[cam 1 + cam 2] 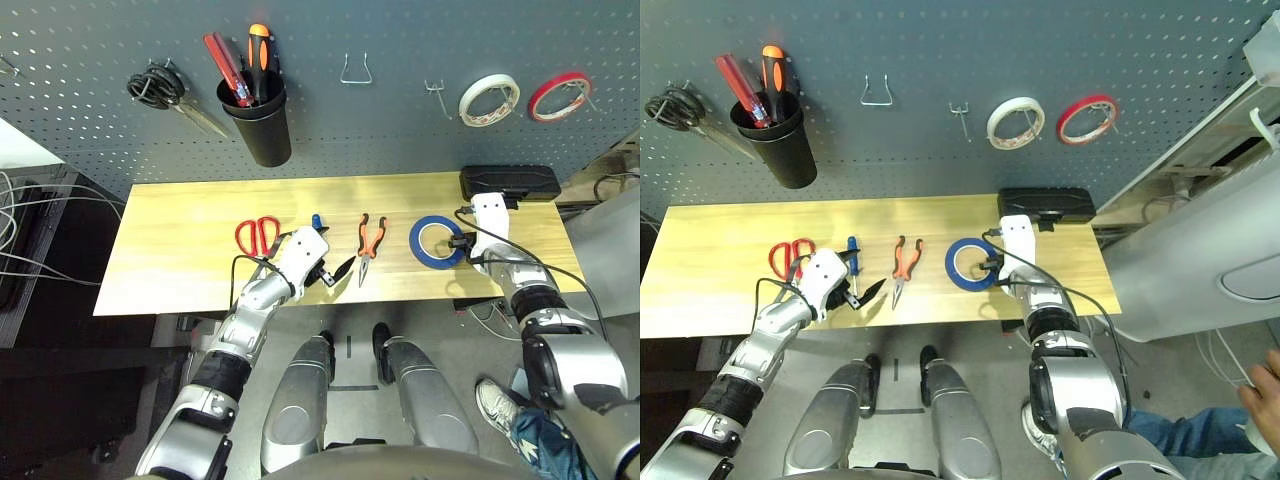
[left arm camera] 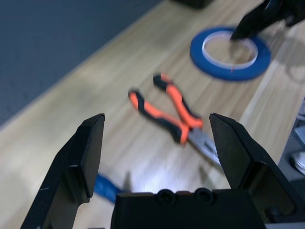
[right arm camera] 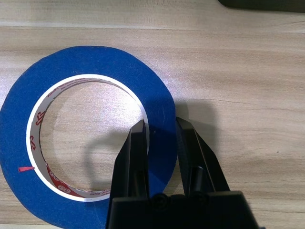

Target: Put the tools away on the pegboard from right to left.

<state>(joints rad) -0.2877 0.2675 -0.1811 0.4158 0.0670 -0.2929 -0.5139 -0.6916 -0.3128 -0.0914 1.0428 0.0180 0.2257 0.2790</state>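
Note:
On the wooden table (image 1: 170, 250) the blue tape ring (image 1: 415, 240) lies flat at the right. My right gripper (image 3: 159, 125) is shut on its wall (image 3: 86, 57), one finger inside the ring and one outside. Left of the ring lie the orange-and-black pliers (image 1: 371, 238), the small blue-handled screwdriver (image 1: 316, 221) and the red-handled scissors (image 1: 258, 235). My left gripper (image 1: 335, 272) hangs open near the table's front edge between the screwdriver and the pliers (image 2: 174, 107), holding nothing. The dark grey pegboard (image 1: 400, 140) rises behind the table.
On the pegboard hang a white tape ring (image 1: 489, 98), a red tape ring (image 1: 560, 95), two bare hooks (image 1: 355, 70) (image 1: 435, 95), black-handled scissors (image 1: 155, 88) and a black cup (image 1: 258, 125) with tools. A black box (image 1: 510, 182) sits at the table's back right. A person's hand (image 1: 1260, 380) shows at the far right.

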